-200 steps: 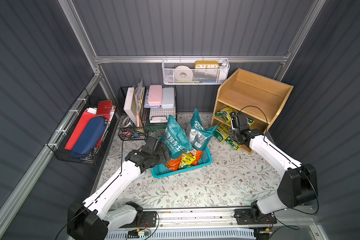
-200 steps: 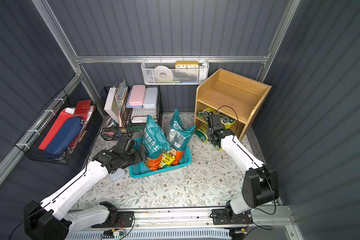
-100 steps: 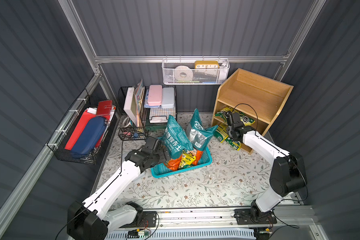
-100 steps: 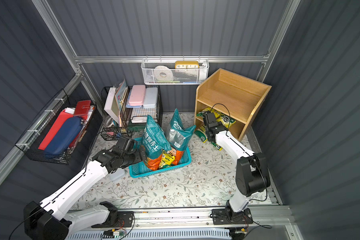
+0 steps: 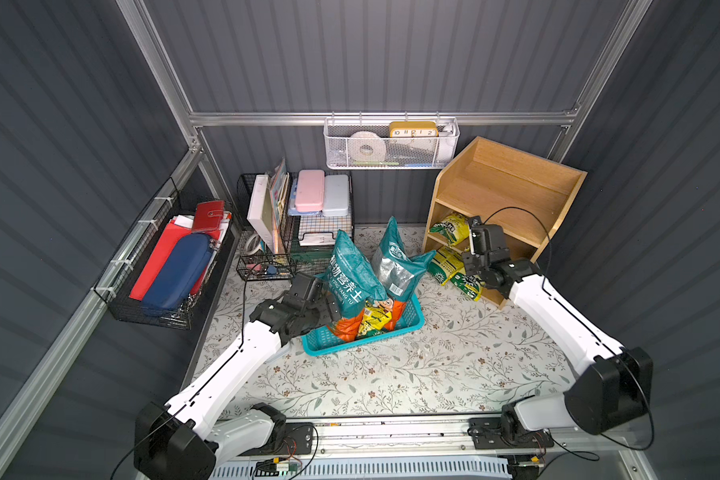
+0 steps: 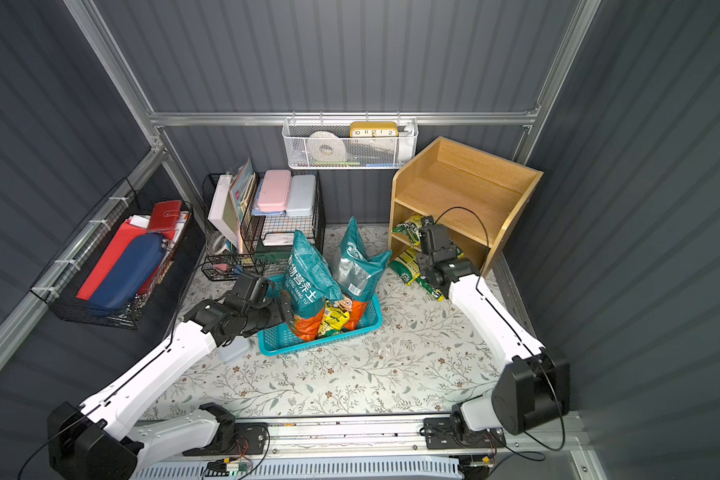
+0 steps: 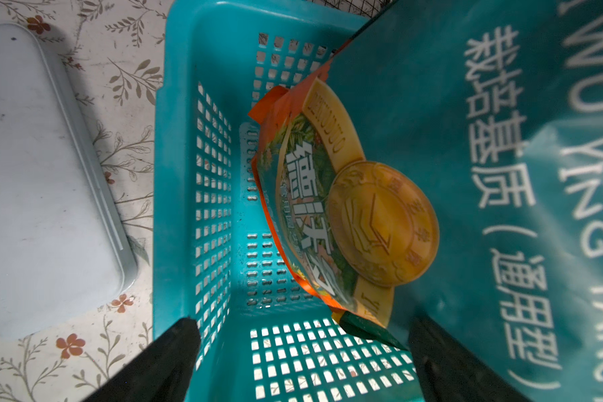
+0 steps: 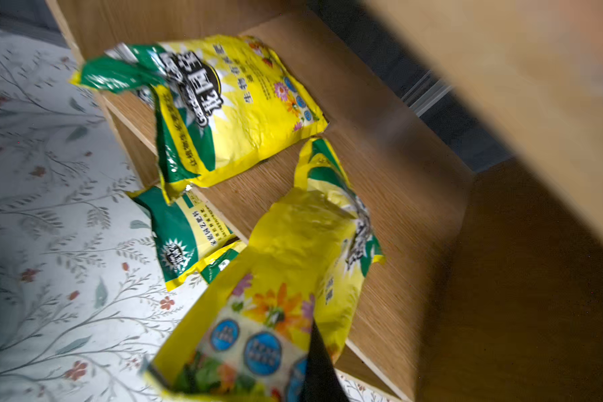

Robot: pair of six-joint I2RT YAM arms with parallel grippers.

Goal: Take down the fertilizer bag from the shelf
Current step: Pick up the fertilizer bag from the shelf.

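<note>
Your flowered tabletop (image 5: 412, 365) carries the shelf (image 5: 512, 183) at its far right corner, as both top views show. Near the middle stands the teal basket (image 5: 395, 330), holding two tall teal soil bags (image 5: 350, 274). Your left gripper (image 7: 303, 365) hangs over the basket's end wall with its fingers spread wide, gripping nothing. Your right gripper (image 5: 474, 253) is at the shelf's open front, level with the middle tier. The fertilizer bag (image 8: 293, 243) lies on that tier's board, with its near end past the front edge and in the claw. The claw is closed on that end: one black finger (image 8: 319, 369) lies across the printed face, and the other is hidden beneath. A second yellow bag (image 8: 230, 115) lies further along the same board, apart from the claw.
</note>
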